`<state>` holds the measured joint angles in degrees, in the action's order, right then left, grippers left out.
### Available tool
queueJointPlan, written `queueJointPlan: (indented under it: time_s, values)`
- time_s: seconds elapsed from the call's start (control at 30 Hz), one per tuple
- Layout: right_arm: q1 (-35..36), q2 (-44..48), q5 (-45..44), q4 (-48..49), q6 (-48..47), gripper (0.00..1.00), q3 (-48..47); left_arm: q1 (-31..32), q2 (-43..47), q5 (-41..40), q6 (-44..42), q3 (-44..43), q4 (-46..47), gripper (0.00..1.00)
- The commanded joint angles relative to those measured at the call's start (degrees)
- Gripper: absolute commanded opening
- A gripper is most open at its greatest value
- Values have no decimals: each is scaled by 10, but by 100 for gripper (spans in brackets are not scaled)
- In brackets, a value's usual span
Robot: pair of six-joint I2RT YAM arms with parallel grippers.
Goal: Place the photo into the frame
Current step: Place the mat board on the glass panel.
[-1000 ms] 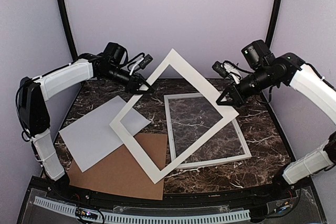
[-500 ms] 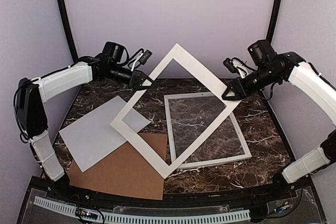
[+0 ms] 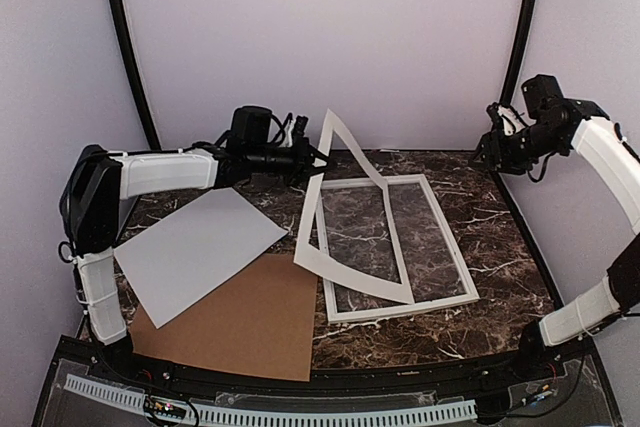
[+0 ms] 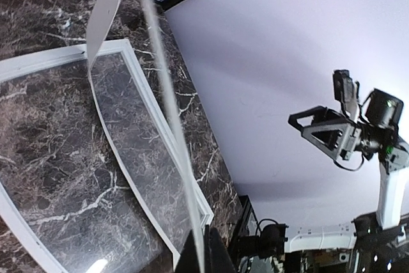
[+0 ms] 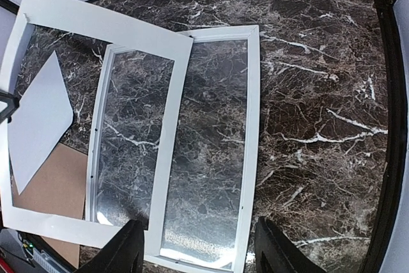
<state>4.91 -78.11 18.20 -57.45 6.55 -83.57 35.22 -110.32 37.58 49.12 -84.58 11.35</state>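
Note:
The frame [image 3: 449,237] lies flat on the marble table, right of centre, and shows from above in the right wrist view [image 5: 249,145]. My left gripper [image 3: 318,159] is shut on the top edge of a wide-bordered white mat [image 3: 350,275]. The mat stands tilted, its lower border resting across the frame's left half. In the left wrist view the mat [image 4: 105,11] runs edge-on between the closed fingertips of that gripper [image 4: 203,240]. My right gripper [image 3: 488,147] hangs open and empty above the table's far right; its jaws [image 5: 198,234] stand part open, to the right of the frame. A photo shows in no view.
A plain pale grey sheet [image 3: 195,247] lies left of the frame, overlapping a brown cardboard sheet [image 3: 250,317] near the front edge. Both show past the mat in the right wrist view, the grey sheet [image 5: 41,113] above the cardboard [image 5: 48,183]. Lilac walls enclose the table.
My right gripper opened, let go of the mat and drew back to the far right. The left gripper shut and carried the mat rightward, and the mat's lower edge came down onto the frame.

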Motion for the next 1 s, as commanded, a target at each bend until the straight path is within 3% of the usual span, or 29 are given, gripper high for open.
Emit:
queueJointPlan:
  time_s: [0.0,0.5,0.77,0.97]
  values:
    - [-3,7,12,21,17,60,5,31,-32,-97,138,19,77,0]
    - [-4,-9,38,47,26,59,39,82,-102,-210,208,37,99,2]
    - [-3,-4,43,58,27,58,58,100,-129,-230,212,29,95,14]
    - [-3,-4,51,68,29,58,75,101,-136,-225,201,30,82,32]
